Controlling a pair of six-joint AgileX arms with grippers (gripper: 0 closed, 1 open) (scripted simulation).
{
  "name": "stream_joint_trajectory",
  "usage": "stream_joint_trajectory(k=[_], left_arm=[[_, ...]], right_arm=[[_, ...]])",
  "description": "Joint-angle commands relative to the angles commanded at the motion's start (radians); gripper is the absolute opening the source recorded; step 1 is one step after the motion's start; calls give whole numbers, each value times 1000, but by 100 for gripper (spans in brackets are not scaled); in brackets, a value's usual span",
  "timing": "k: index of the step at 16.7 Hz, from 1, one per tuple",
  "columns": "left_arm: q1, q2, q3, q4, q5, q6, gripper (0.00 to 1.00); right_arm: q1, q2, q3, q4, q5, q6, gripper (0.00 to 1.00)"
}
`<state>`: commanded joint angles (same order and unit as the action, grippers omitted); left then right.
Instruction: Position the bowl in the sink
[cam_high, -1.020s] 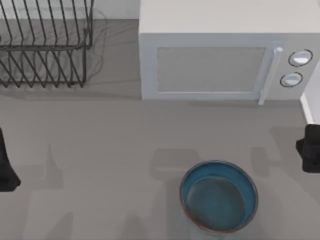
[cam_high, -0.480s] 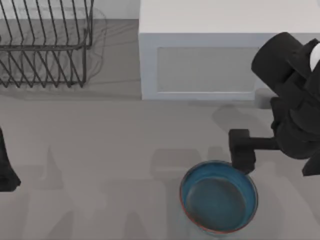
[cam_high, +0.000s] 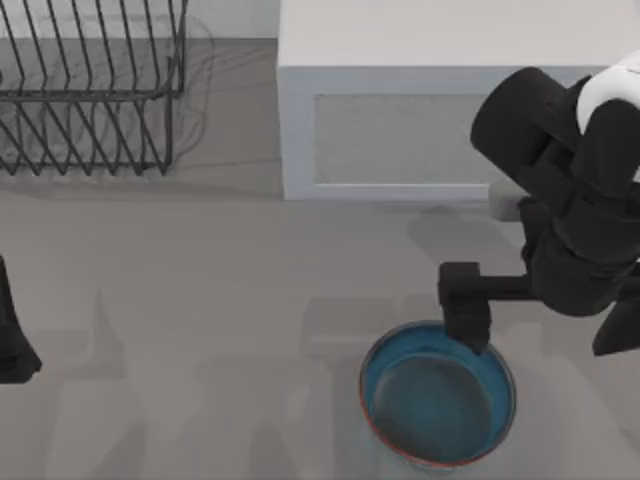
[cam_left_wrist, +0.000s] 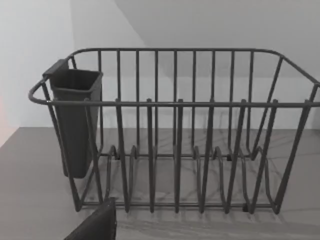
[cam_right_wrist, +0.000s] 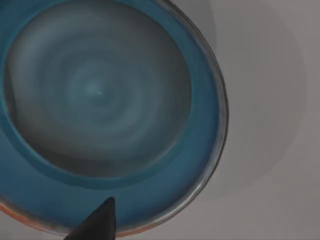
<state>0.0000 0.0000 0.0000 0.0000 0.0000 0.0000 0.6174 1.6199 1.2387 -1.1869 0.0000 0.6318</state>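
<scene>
Right hand (cam_high: 466, 325) nearer — bowl (cam_high: 437, 398) glossy blue.

The bowl (cam_high: 437, 400) is glazed glossy blue inside. The dish rack (cam_left_wrist: 175, 130) is formed of dark wire, matt. The microwave (cam_high: 400, 110) and desk (cam_high: 200, 300) look smooth, matt.

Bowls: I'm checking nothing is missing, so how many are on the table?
1. The round blue bowl with a reddish-brown rim sits at the table's near edge, right of centre, in front of the white microwave, under the right gripper.
</scene>
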Motion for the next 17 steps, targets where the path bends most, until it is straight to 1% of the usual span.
stream_joint_trajectory(k=[2, 4, 10, 12, 16, 17], left_arm=[[0, 0, 0, 0, 0, 0, 100], [0, 0, 0, 0, 0, 0, 100], [0, 0, 0, 0, 0, 0, 100], [0, 0, 0, 0, 0, 0, 100], [0, 0, 0, 0, 0, 0, 100], [0, 0, 0, 0, 0, 0, 100]], right_arm=[[1, 7, -14, 16, 0, 0, 100], [3, 25, -54, 73, 0, 0, 100], [7, 119, -237, 362, 0, 6, 100], [8, 134, -268, 399, 1, 7, 100], [8, 135, -271, 403, 1, 7, 100], [8, 135, -271, 403, 1, 7, 92]])
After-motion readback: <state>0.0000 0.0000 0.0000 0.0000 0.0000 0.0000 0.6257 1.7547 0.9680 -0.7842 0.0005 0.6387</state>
